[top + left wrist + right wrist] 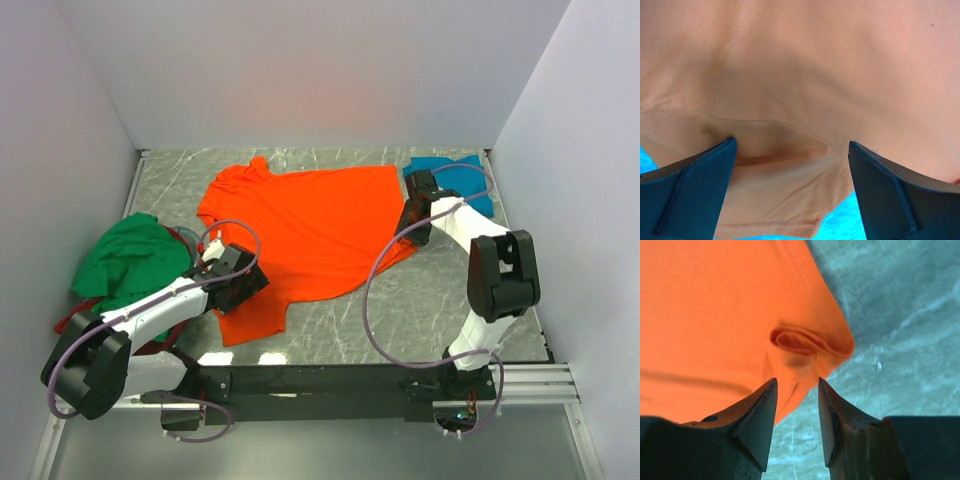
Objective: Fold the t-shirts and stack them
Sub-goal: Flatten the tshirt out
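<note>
Orange shirt (310, 235) lies flat on the table (440, 300) | left gripper (790, 145) gapes wide over its near-left sleeve | right gripper (797, 382) is narrowly parted at the bunched right edge | both should pinch deep and level before folding.

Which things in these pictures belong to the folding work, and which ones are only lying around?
For the job:
orange t-shirt, spread out in the middle
green t-shirt, crumpled at the left
teal t-shirt, in the far right corner
dark red t-shirt, mostly hidden under the green one

Only surroundings, nothing loose:
table
walls
cables on the arms
</note>
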